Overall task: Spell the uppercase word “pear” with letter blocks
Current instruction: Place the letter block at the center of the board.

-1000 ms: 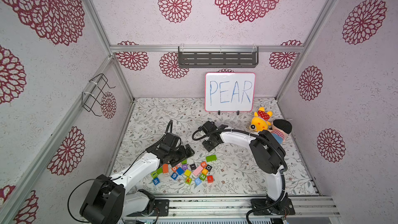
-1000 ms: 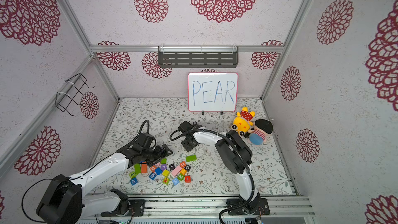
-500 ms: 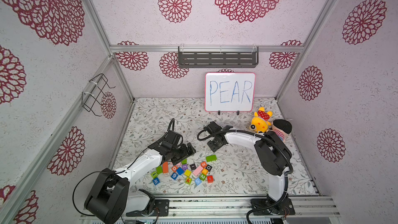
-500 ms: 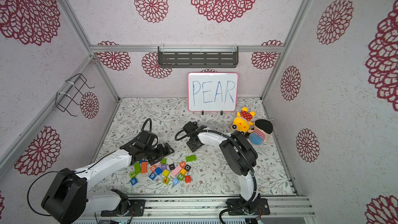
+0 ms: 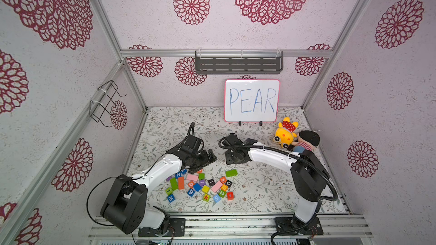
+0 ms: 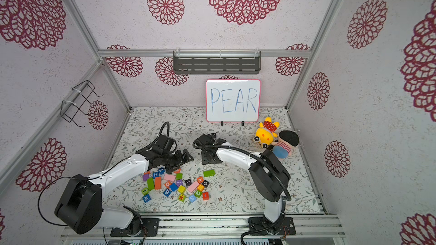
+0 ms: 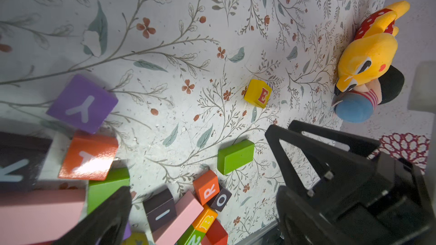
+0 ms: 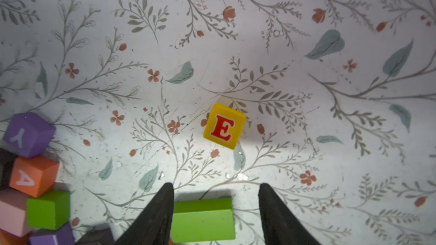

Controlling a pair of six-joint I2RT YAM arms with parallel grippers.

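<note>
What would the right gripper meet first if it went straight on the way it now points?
Probably the yellow E block, lying alone ahead of the open right gripper; depth is unclear, so perhaps the table first.

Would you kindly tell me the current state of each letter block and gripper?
Yellow E block: alone on the table, E up.
Orange A block: in the pile, A up.
Orange R block: in the pile, R up.
Left gripper: open, empty.
Right gripper: open, empty.
</note>
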